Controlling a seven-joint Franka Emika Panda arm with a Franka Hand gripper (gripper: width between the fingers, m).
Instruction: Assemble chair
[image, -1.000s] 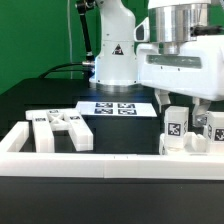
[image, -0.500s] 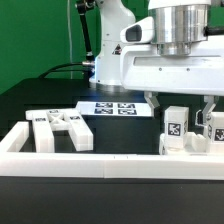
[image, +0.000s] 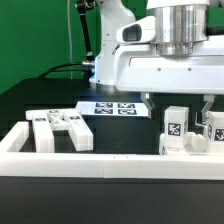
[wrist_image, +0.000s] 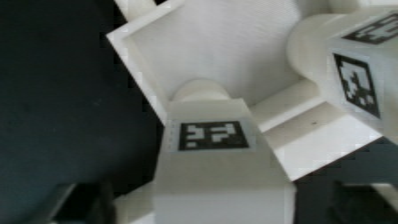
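My gripper hangs low over the chair parts at the exterior view's right. Its grey fingers stand on either side of a white upright post with a square tag. A second tagged post stands just to the right of it. In the wrist view the tagged white post runs down between the fingers of the gripper, with a dark gap on one side. The jaws are open around it. More tagged chair parts lie at the left.
The marker board lies flat behind the parts, in front of the arm's base. A long white border rail runs along the front, with a side rail at the left. Black table shows between the two part groups.
The gripper has shifted a little toward the exterior view's left and stayed at the same height around the tagged post. The parts have not moved.
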